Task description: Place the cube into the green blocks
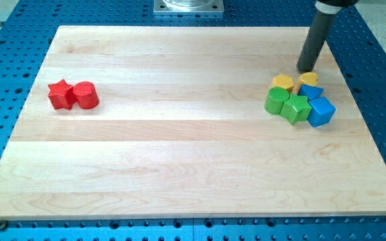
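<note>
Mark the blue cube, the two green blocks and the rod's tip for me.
blue cube (322,111), camera view, on its top face.
green blocks (286,103), camera view, where the two meet.
my tip (307,69), camera view, the rod's very end, just above the yellow blocks.

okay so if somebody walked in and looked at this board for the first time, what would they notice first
Probably the tight cluster of blocks at the view's right: two green blocks, a blue cube touching them, a second blue block and two yellow blocks behind. My tip stands just above that cluster, beside the yellow ones. Far off at the view's left sit a red star and red cylinder, touching.
</note>
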Robot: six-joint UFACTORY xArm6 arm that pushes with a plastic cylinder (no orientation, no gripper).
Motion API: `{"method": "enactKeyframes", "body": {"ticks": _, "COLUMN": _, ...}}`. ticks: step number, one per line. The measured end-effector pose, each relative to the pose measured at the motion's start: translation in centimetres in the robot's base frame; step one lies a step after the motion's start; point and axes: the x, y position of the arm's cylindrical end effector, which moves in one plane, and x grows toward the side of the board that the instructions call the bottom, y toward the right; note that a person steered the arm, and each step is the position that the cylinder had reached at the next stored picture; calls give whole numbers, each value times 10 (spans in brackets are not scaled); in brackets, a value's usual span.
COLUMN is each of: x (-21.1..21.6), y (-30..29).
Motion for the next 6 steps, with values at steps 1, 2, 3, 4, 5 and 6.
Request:
{"method": "enactKeyframes", "body": {"ticks": 1, "x": 0, "y": 34}}
{"method": "enactKeyframes", "body": {"ticks": 2, "x": 2, "y": 71}}
{"method": "enactKeyframes", "body": {"ticks": 3, "x": 34, "y": 69}}
{"method": "enactKeyframes", "body": {"ticks": 4, "x": 55, "y": 54}}
{"method": "enactKeyframes", "body": {"ticks": 5, "x": 70, "y": 53}}
{"method": "enactKeyframes", "body": {"ticks": 6, "x": 99, "y": 32}}
